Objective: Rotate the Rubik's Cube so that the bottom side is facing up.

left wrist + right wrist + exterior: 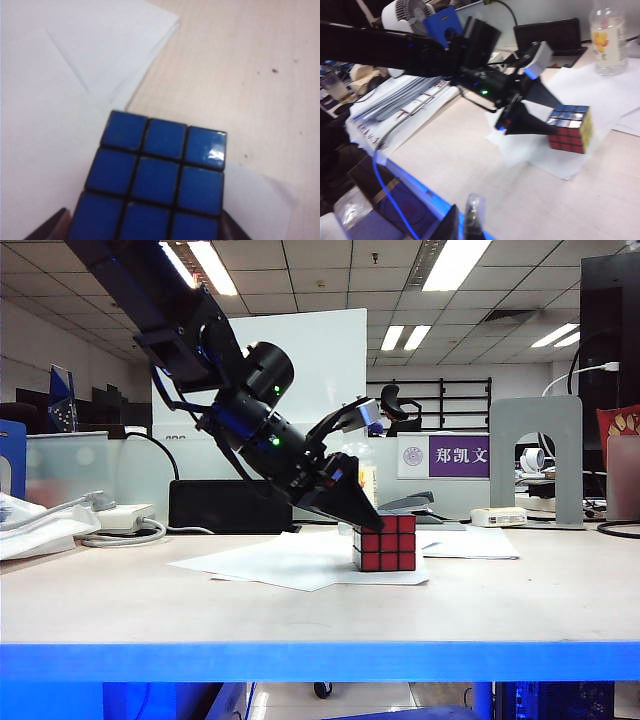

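The Rubik's Cube (385, 542) stands on white paper near the middle of the table, a red face towards the exterior camera. The left wrist view looks down on its blue top face (155, 175); the right wrist view shows red and yellow sides too (568, 129). My left gripper (375, 523) slants down from the upper left onto the cube's top left edge. It is open, one dark finger (55, 227) on each side of the cube (555, 119). My right gripper (464, 220) hangs apart over the table's blue front edge, fingers together with nothing between them.
White paper sheets (300, 560) lie under and around the cube. Behind it are a stapler (415, 505), a black pad (228, 505) and a grey bookend (535, 455). A clear bottle (608, 35) stands beyond the paper. Cables and a power strip (120, 520) lie at the left.
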Controlling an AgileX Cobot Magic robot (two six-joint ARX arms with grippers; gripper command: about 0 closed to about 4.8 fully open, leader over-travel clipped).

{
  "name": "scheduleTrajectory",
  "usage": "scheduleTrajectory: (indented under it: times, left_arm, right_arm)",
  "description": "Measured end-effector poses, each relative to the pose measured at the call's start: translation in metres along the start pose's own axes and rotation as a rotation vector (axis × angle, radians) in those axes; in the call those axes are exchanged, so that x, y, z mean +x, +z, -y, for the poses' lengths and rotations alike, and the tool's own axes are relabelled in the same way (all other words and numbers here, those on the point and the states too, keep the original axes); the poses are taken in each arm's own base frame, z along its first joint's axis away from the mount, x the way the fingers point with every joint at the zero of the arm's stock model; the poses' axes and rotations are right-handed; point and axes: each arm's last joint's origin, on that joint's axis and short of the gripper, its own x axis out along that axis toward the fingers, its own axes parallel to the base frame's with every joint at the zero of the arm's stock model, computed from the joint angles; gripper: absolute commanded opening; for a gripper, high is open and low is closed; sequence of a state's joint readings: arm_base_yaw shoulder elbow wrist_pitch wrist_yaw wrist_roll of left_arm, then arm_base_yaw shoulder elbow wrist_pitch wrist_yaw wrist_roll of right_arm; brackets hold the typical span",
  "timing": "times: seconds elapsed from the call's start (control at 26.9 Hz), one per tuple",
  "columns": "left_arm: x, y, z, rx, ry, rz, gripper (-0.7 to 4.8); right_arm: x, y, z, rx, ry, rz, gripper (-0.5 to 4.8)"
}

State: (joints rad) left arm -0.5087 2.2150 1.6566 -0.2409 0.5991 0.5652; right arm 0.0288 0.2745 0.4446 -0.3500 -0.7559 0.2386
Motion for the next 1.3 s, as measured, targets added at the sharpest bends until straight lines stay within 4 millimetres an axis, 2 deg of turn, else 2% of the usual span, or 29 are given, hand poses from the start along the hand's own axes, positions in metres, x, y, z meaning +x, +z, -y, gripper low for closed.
scheduleTrajectory:
  times: [0.19,0.6,0.78,0.97,1.3]
  left_arm:
    - [0.008,0.002,-0.004,0.0,-0.039,0.021,3.8]
    - [0.022,0.002,0.013,-0.084,-0.142,0.008,3.6]
    - [0.023,0.0,0.013,-0.157,-0.158,0.003,2.68]
    - [0.022,0.001,0.013,-0.212,-0.18,0.01,2.68]
    - [0.022,0.0,0.016,-0.284,-0.243,0.015,2.68]
  right_arm:
    - [0.001,-0.001,-0.002,-0.003,0.023,-0.009,0.27]
    - [0.001,-0.001,-0.002,-0.003,0.021,-0.009,0.27]
    - [0.001,-0.001,-0.002,-0.003,0.021,-0.009,0.27]
    - [0.001,-0.001,-0.002,-0.003,0.021,-0.009,0.27]
    - [0.001,-0.012,0.008,-0.034,-0.221,-0.065,0.27]
